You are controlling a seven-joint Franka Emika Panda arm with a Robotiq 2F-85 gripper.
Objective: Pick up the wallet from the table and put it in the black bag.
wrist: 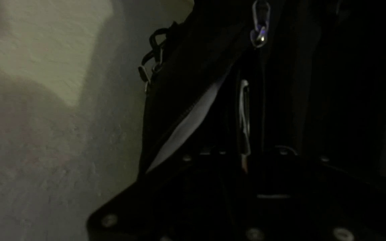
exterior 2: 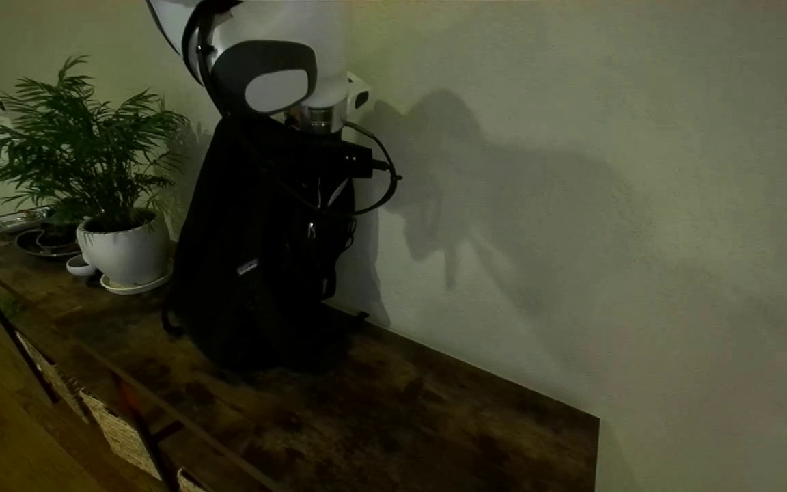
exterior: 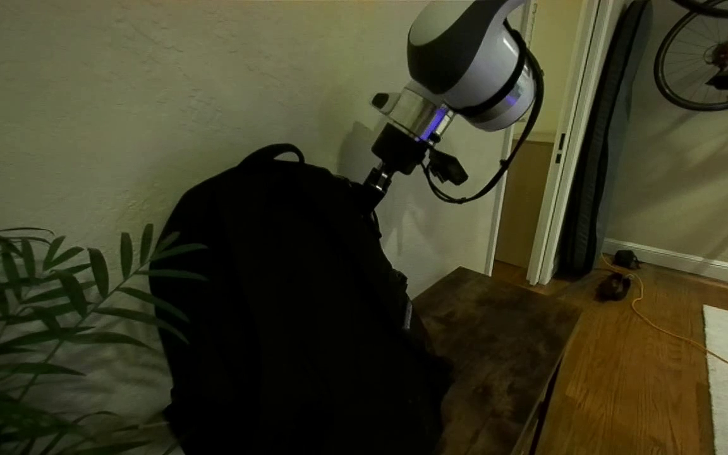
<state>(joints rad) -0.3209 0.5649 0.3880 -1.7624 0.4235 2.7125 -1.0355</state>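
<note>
one long brown table [exterior 2: 400, 424] bears the black bag [exterior: 313, 284], which stands upright or nearly so. in the wrist view the bag's opening [wrist: 224, 107] is unzipped, pale lining [wrist: 186, 130] showing along one edge. the gripper [wrist: 245, 154] is right at that opening, its jaws narrow and, as far as the darkness lets me judge, closed on something slim. that slim thing, seen edge-on between the jaws with light streaks on it, i take to be the wallet [wrist: 244, 110]. smallest of all, a metal zip pull [wrist: 260, 36] sits beyond its far end.

so the pick-up looks done, and the carry to the bag too. what is left, i'd judge, is getting the wallet deep enough into the opening, letting go and backing out. whether any of it is already inside the bag, i cannot tell.
</note>
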